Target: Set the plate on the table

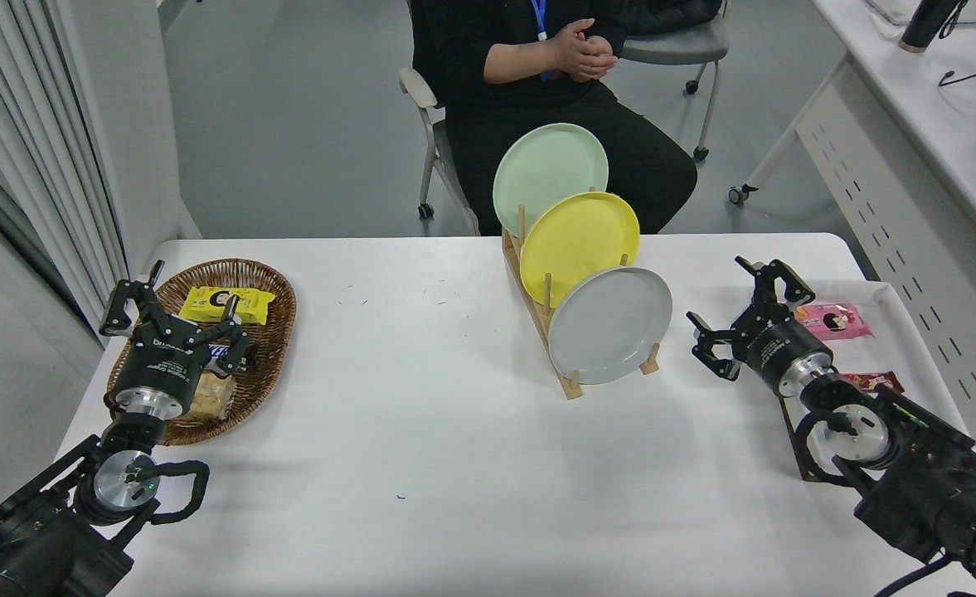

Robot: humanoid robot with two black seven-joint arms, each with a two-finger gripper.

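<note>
Standing on edge in the front slot of a wooden rack (550,332), the grey plate (610,325) leans back against the pegs, not yet touched, so the job looks to be at its opening step: the reach. The right gripper (740,313) hovers just to the right of the plate, near it but apart, with its jaws spread wide and nothing between them. The left gripper (174,308) is parked at the lower left over a wicker basket (276,332) of snack packets, its jaws also spread and empty.

By my judgement the next move calls for closing on the plate's right rim, lifting it up and clear of the pegs without knocking the yellow plate (579,247) behind it, then laying it flat on the bare white tabletop (421,431) in front of the rack.

All 3 plates are round, smooth and matte with a shallow raised rim; a pale green plate (550,174) stands at the back. That thin, slick rim probably gives little to grip. The basket is woven and rough, while the tabletop is plain and smooth. A person (537,75) sits at the far side with hands clasped.
</note>
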